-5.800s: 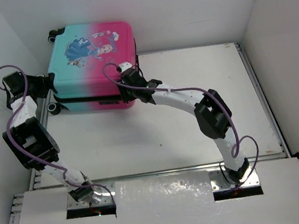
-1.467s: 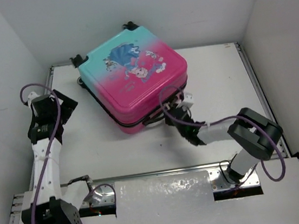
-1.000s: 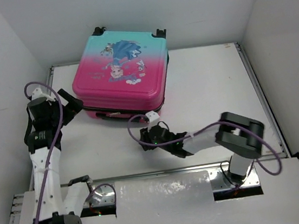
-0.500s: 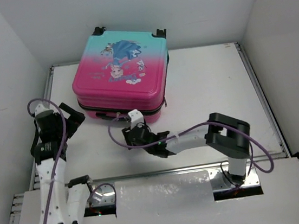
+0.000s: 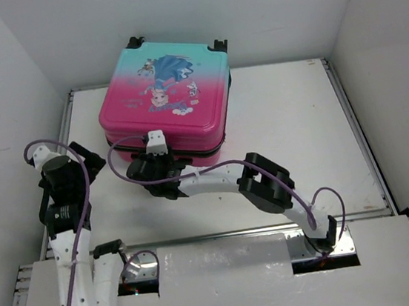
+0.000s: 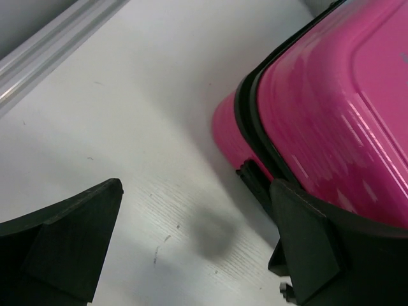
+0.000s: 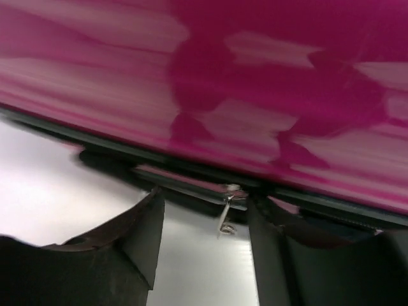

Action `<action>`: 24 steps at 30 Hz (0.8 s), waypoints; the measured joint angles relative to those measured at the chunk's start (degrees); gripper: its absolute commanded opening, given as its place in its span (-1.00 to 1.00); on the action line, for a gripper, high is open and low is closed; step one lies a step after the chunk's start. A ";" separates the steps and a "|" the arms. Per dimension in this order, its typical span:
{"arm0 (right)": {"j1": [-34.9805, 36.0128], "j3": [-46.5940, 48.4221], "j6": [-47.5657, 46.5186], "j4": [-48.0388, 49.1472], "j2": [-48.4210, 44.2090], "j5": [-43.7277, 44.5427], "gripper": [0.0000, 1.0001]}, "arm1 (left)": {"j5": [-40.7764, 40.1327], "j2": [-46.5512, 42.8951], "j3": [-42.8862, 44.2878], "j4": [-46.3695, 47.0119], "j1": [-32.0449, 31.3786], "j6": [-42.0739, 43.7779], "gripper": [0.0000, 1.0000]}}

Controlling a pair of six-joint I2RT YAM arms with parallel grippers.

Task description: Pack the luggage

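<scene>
The luggage (image 5: 166, 98) lies flat and zipped shut at the back of the table, teal end away from me, pink end near. My right gripper (image 5: 145, 165) is at its near pink edge, just left of its middle. In the right wrist view the black zip seam (image 7: 191, 169) runs under the pink shell (image 7: 268, 83). A small metal zip pull (image 7: 224, 215) hangs between the open fingers (image 7: 137, 236) without touching them. My left gripper (image 5: 92, 158) stands wide open just left of the luggage's near-left corner (image 6: 236, 127), nothing between its fingers (image 6: 306, 248).
White walls close the table (image 5: 298, 126) in at the back and both sides. A metal rail (image 6: 51, 44) runs along the table's left edge, close behind my left gripper. The right arm's elbow (image 5: 268, 182) hangs over the table's front right.
My right gripper has slid left along the luggage's near edge, to just left of its middle. The left arm has drawn back a little. The luggage has stayed put over the last second.
</scene>
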 measured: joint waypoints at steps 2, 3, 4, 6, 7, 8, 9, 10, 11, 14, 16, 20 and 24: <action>-0.92 0.28 1.25 -2.08 0.76 0.59 -0.11 | 0.22 -1.31 -0.31 0.20 -0.35 0.15 1.00; -1.07 0.26 1.46 -2.67 0.87 0.52 -0.16 | 0.44 -1.90 -0.42 0.55 -0.70 0.28 0.99; -1.14 0.26 1.57 -3.19 0.98 0.66 -0.31 | 0.81 -2.25 -0.68 1.16 -1.07 0.48 0.99; -1.18 0.20 1.68 -4.13 1.05 1.55 -0.44 | 1.53 -2.43 -1.18 1.64 -1.49 0.70 0.99; -1.27 0.02 1.79 -4.24 1.05 1.79 -0.65 | 1.86 -2.43 -1.33 1.64 -1.73 0.87 1.00; -1.42 -0.52 1.42 -3.91 1.01 1.97 -0.76 | 2.19 -2.43 -1.46 1.64 -1.81 0.94 0.99; -1.49 -1.81 1.11 -2.78 0.74 2.01 -0.87 | 2.60 -2.45 -1.51 1.62 -1.84 1.03 0.99; -1.62 -3.54 0.90 -1.36 0.35 1.99 -0.95 | 3.30 -2.51 -1.51 1.70 -1.86 1.11 1.00; -1.79 -5.29 0.35 1.25 0.00 1.92 -1.00 | 4.28 -2.71 -1.51 1.92 -1.88 1.14 1.00; -1.99 -13.66 -3.85 11.15 -3.89 0.11 -1.00 | 9.20 -2.97 -2.97 3.80 -1.88 0.83 1.00; -2.58 -22.03 -6.60 18.56 -8.02 -1.84 -1.00 | 13.79 -3.96 -6.80 7.04 -1.88 -0.48 1.00; -4.15 -36.39 -10.16 27.45 -16.83 -2.78 -1.00 | 21.05 -6.01 -19.98 14.27 -2.08 -6.93 1.00; -5.97 -44.24 -11.93 32.92 -21.44 -4.50 -1.00 | 25.64 -3.02 -32.22 27.74 -3.65 -16.28 1.00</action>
